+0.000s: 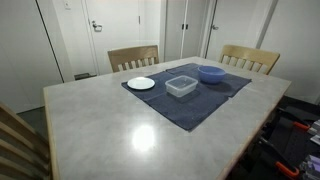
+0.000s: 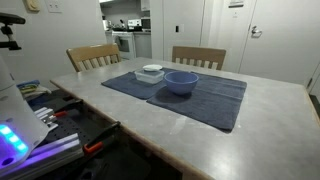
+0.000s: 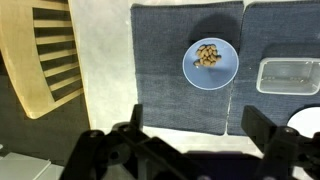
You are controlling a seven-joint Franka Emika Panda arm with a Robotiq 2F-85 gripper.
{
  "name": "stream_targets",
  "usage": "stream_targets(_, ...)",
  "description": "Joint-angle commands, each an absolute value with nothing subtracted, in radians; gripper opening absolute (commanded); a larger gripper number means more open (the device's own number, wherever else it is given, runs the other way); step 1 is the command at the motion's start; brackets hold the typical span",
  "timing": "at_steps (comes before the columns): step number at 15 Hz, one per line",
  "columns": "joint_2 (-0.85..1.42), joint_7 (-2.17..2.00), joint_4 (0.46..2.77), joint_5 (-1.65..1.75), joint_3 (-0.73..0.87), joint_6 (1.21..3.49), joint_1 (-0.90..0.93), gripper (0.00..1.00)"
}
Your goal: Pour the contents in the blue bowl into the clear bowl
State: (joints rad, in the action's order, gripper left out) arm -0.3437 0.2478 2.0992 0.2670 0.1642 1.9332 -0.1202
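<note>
The blue bowl (image 1: pixel 211 73) sits on a dark blue cloth in both exterior views (image 2: pixel 181 81). In the wrist view the blue bowl (image 3: pixel 210 63) holds light brown pieces. The clear bowl (image 1: pixel 181 86) stands beside it on the cloth and also shows in an exterior view (image 2: pixel 152 72) and at the right edge of the wrist view (image 3: pixel 289 75). My gripper (image 3: pixel 195 125) shows only in the wrist view. It hangs high above the table, open and empty, short of the blue bowl.
A small white plate (image 1: pixel 141 83) lies on the cloth's corner next to the clear bowl. The dark blue cloth (image 1: pixel 190 105) covers part of a grey table (image 1: pixel 130 135). Wooden chairs (image 1: pixel 134 57) (image 1: pixel 250 58) stand at the table's far side; one shows in the wrist view (image 3: pixel 50 55).
</note>
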Motion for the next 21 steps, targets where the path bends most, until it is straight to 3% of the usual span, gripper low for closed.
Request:
stream_targets(1,-0.286,0.378,2.074,0.203,0.216,1.984,-0.109,1.00)
stream_targets(11,-0.270,0.424,2.165,-0.030,0.251,2.027,-0.113,1.00)
stream_targets(21,-0.073,0.358,2.150,-0.023,0.243,2.129,-0.131,1.00)
